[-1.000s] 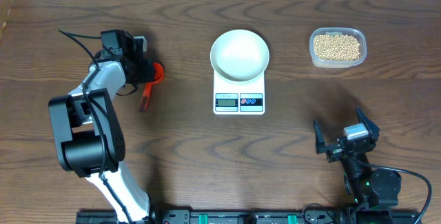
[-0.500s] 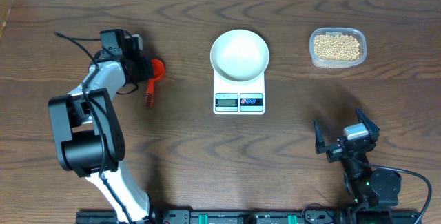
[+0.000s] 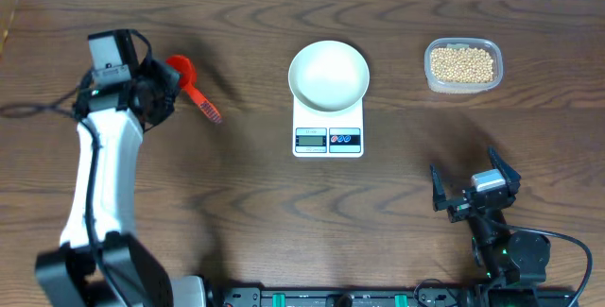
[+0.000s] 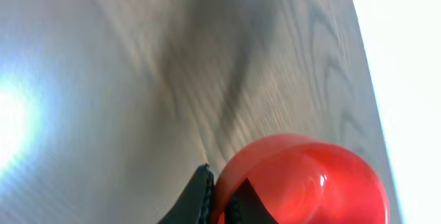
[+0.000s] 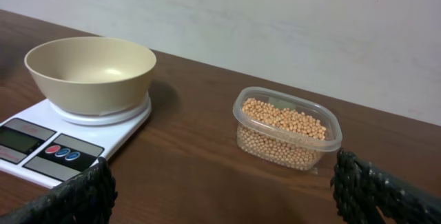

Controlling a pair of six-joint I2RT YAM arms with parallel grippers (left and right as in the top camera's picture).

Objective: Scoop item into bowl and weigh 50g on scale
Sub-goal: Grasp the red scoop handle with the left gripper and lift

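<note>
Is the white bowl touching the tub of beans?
Apart. The overhead view shows bare table between the bowl and the tub; the bowl sits on the scale.

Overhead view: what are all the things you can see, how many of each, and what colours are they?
beans: many, tan-yellow, inside the tub
tub: one, clear, far right of the table
bowl: one, white-cream, empty, on the scale
scale: one, white, middle of the table
scoop: one, red, far left, held by the left tool
table: one, brown wood, under everything
left tool: one, black, shut on the scoop
right tool: one, black, open, near right, holding nothing
</note>
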